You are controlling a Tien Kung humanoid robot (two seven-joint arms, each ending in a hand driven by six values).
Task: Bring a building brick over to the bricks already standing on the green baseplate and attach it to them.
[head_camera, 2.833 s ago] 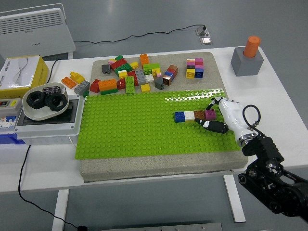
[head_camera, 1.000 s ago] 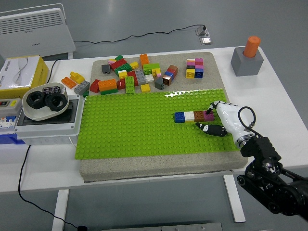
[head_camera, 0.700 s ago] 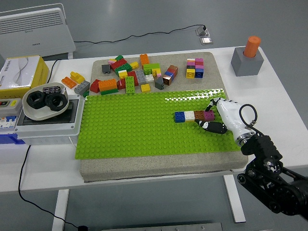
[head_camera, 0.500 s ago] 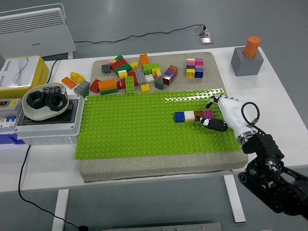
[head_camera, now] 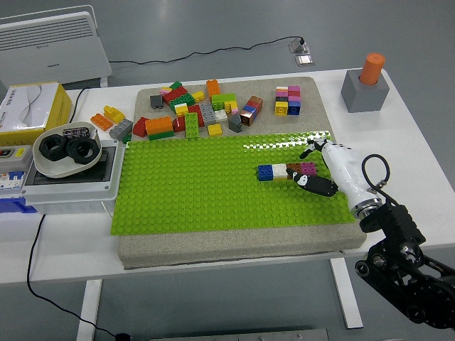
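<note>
Row of bricks point(head_camera: 287, 170) (blue, white, brown, magenta) stood on green baseplate point(head_camera: 199, 192), right of centre. Right hand point(head_camera: 328, 169) lay at the row's magenta end, touching it; fingers point(head_camera: 317, 186) curled, thumb just in front of the brown and magenta bricks; can't tell whether they pinched a brick. Loose brick pile point(head_camera: 192, 112) sat behind the baseplate on the grey mat point(head_camera: 213, 249), on the white bench point(head_camera: 419, 170).

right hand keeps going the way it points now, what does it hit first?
Likely the magenta brick ending the brick row on the green baseplate. The right hand points left along that row, already against it; exact contact is unclear.
</note>
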